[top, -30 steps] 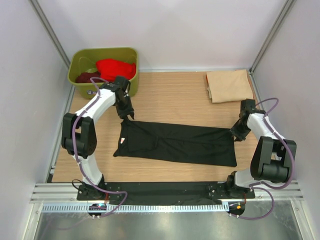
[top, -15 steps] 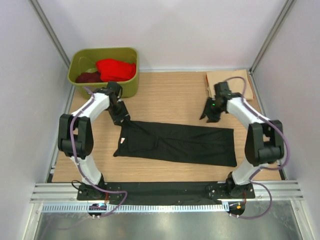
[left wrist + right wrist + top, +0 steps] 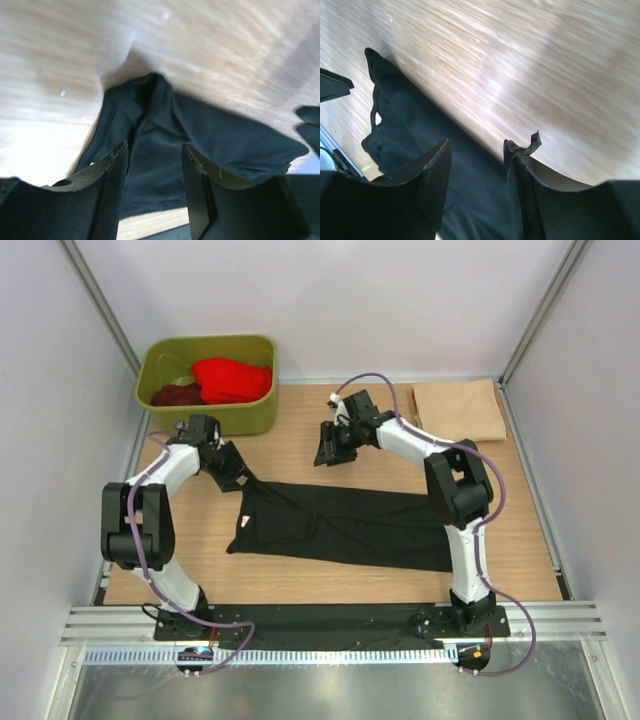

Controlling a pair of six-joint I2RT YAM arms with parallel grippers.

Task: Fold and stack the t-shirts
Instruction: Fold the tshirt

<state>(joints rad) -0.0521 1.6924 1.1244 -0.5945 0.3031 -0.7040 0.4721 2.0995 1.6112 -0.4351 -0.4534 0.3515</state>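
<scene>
A flattened t-shirt (image 3: 350,525) lies left to right across the middle of the worktop (image 3: 300,430). A tub (image 3: 255,418) sits at the upper left of the frame, holding a bundled t-shirt (image 3: 232,378) with a smaller bundled t-shirt (image 3: 175,395) to its left. A folded t-shirt (image 3: 458,410) lies at the upper right. The left arm's fingers (image 3: 107,200) hang over the flattened t-shirt's upper left corner, and the right arm's fingers (image 3: 434,182) are behind its far edge.

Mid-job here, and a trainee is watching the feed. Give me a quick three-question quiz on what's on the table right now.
1. True or false: the left fingers clamp the black t-shirt.
2. Where is the beige t-shirt? A) on the black one B) folded at the far right corner of the table C) hanging over the near edge
3. What shares the tub with the red t-shirt?
Key: 1 false, they stand open; 2 B; 3 the maroon t-shirt.
</scene>
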